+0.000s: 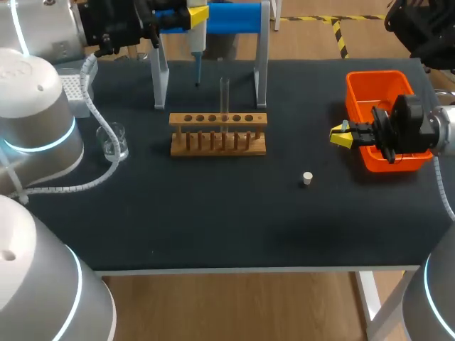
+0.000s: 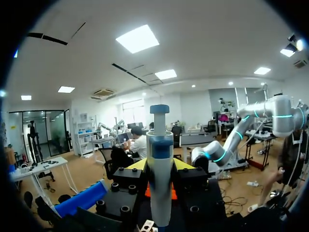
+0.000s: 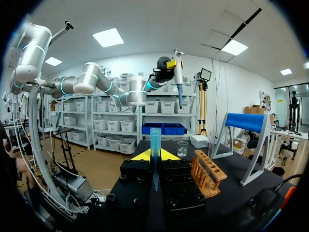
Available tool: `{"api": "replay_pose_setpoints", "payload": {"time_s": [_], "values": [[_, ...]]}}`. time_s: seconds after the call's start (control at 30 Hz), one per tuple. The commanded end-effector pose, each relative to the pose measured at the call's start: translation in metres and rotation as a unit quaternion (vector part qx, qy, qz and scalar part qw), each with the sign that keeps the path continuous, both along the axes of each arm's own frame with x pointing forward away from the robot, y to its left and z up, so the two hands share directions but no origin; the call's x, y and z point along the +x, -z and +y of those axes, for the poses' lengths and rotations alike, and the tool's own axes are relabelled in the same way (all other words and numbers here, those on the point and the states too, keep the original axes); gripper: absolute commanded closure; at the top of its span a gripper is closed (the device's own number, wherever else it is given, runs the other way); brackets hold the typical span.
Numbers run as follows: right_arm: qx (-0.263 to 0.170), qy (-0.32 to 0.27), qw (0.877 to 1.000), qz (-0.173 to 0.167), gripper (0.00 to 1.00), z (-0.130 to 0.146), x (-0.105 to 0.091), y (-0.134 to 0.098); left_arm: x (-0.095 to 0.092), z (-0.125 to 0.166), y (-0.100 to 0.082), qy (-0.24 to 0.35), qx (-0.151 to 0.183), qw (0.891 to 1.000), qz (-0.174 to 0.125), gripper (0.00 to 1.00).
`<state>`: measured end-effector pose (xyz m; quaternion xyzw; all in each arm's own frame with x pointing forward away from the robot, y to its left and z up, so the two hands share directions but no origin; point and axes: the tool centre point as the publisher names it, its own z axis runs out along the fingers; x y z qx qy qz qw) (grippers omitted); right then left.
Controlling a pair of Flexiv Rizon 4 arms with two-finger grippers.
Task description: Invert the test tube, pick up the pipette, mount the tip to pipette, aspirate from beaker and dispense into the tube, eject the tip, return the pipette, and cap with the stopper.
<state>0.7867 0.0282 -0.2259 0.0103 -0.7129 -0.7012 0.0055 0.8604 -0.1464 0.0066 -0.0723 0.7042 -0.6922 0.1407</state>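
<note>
My left gripper [image 1: 197, 14] hangs at the back of the table, shut on the white and blue pipette [image 1: 196, 41], which stands upright between its fingers [image 2: 160, 179]. The pipette's thin lower end points down behind the wooden rack [image 1: 218, 133]. A clear test tube [image 1: 225, 92] stands upright in the rack. To the rack's left sits the glass beaker [image 1: 114, 141]. My right gripper [image 1: 345, 135] hovers beside the orange bin [image 1: 384, 85], shut on a blue pipette tip [image 3: 155, 137]. The small white stopper [image 1: 307, 178] lies on the mat in front of it.
A pipette stand with a blue bar [image 1: 234, 18] and white legs rises behind the rack. A white tip box [image 1: 73, 89] sits at the back left, near my left arm's cable.
</note>
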Motion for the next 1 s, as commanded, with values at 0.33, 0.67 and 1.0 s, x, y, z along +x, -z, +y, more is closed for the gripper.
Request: {"api": "replay_pose_setpoints", "payload": {"time_s": [0.33, 0.67, 1.0], "values": [[0.0, 0.001, 1.0, 0.0, 1.0, 0.0, -0.001, 0.0, -0.012, -0.026, -0.009, 0.057, -0.013, 0.998, 0.019, 1.0], [0.0, 0.001, 1.0, 0.0, 1.0, 0.0, -0.001, 0.0, -0.012, -0.026, -0.009, 0.057, -0.013, 0.998, 0.019, 1.0], [0.0, 0.001, 1.0, 0.0, 1.0, 0.0, -0.001, 0.0, -0.012, -0.026, -0.009, 0.057, -0.013, 0.998, 0.019, 1.0]]}}
